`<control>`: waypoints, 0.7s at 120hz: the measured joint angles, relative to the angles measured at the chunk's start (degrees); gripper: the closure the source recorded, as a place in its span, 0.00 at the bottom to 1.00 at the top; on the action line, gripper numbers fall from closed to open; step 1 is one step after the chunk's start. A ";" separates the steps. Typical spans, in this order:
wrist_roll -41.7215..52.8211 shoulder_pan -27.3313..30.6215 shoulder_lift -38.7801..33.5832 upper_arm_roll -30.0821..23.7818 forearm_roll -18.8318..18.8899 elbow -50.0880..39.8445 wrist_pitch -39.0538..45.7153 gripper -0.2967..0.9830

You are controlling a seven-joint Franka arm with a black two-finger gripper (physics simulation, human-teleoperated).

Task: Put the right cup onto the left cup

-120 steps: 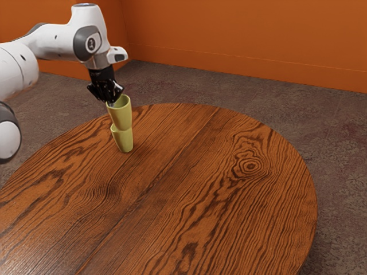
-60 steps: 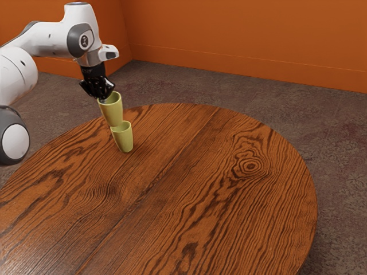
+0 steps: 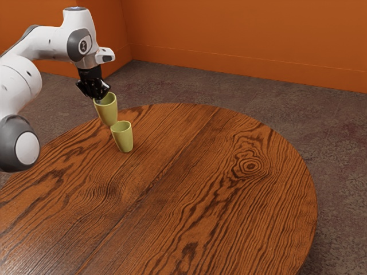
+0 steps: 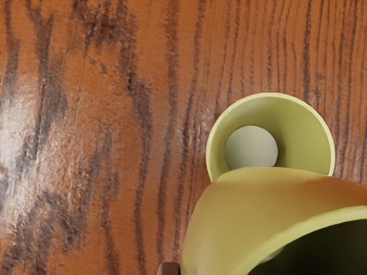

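Fingers (image 3: pixel 98 99) grasping one yellow-green cup (image 3: pixel 108 113) at its rim, mouth up, held in the air above the surface (image 3: pixel 200 177). Second cup (image 3: pixel 123 139), same color, standing upright on the surface. Held one is up and toward the exterior view's left of it, bottom near the standing one's rim; can't tell if they touch. Wrist view: held cup overlaps part of the standing cup's open mouth.

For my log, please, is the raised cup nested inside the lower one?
No, the raised cup hangs higher than the lower cup, offset sideways.
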 joint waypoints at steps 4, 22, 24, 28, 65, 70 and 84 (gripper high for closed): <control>0.11 0.02 0.10 -0.07 0.30 0.22 -0.01 0.85; 0.51 0.03 1.05 -1.41 1.05 2.11 0.32 0.85; 0.55 0.01 1.13 -1.49 1.09 2.21 0.40 0.85; 0.62 -0.03 1.23 -1.69 1.15 2.34 0.63 0.85; 1.12 0.03 2.54 -2.65 1.39 2.48 2.97 0.85; 1.17 0.04 2.70 -2.68 1.39 2.45 3.39 0.85; 1.28 0.16 3.43 -2.70 1.42 2.40 4.45 0.85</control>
